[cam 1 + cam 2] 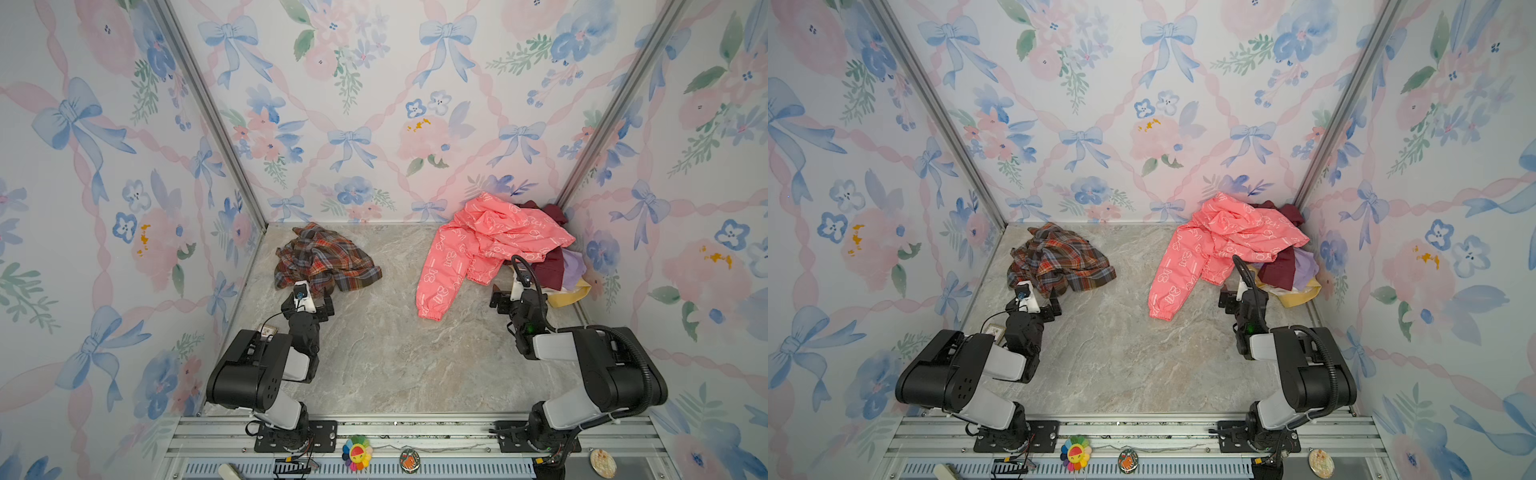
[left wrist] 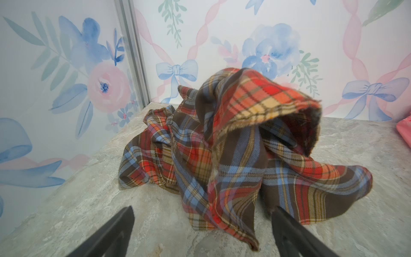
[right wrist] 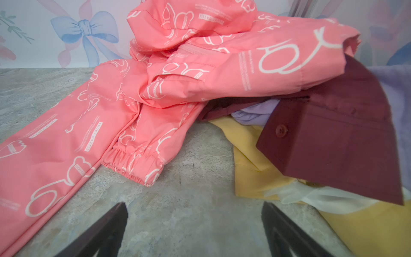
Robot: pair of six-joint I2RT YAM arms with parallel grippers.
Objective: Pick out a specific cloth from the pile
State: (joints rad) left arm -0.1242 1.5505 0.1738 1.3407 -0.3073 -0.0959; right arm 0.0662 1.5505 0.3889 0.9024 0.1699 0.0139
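Crumpled orange-brown plaid woven cloth [image 1: 326, 259] just before left gripper [image 2: 202, 210], well apart from heaped pink, maroon, lilac garment pile [image 1: 498, 237] near right gripper [image 3: 194, 205]; both pairs of jaws apart, empty.

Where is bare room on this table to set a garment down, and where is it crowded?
Bare: the middle strip between the plaid cloth and the pink jacket's sleeve, and the near stretch of table up to the front rail. Crowded: the far right corner, under the pile.
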